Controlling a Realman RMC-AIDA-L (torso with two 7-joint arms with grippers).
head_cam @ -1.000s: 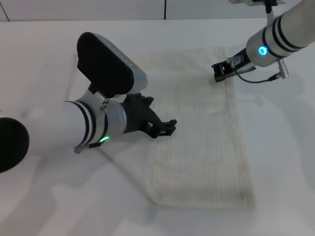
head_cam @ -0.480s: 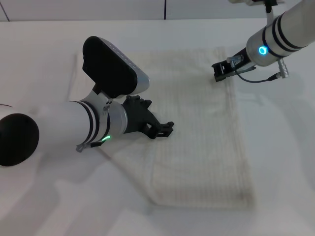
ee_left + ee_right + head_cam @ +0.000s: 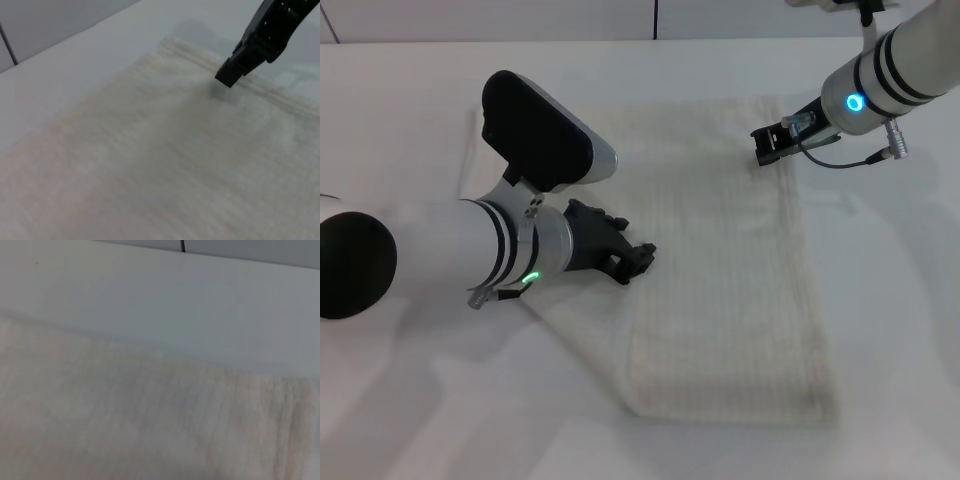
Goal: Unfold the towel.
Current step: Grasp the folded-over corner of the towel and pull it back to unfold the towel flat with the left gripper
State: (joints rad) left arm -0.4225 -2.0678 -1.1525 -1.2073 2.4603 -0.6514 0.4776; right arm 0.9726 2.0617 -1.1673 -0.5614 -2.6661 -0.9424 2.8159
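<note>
I had the towel [image 3: 720,270] lying flat on the white table [image 3: 410,90], a cream ribbed cloth spread out in a broad sheet with its near left corner folded in. My left gripper [image 3: 632,262] sat low over the towel's left edge, about halfway along it, fingertips right at the cloth; I couldn't tell if they were released or clenched, or if any fabric was caught between them. The near end of the towel lay past that gripper toward the robot, the far end beyond it toward the right gripper [image 3: 767,146]. The right gripper was down at the far right corner, its tip at or just above the hem, the cloth stretching from it back toward the robot. In the left wrist view the right gripper [image 3: 235,72] showed as a dark block over the far hem; it was shut.
</note>
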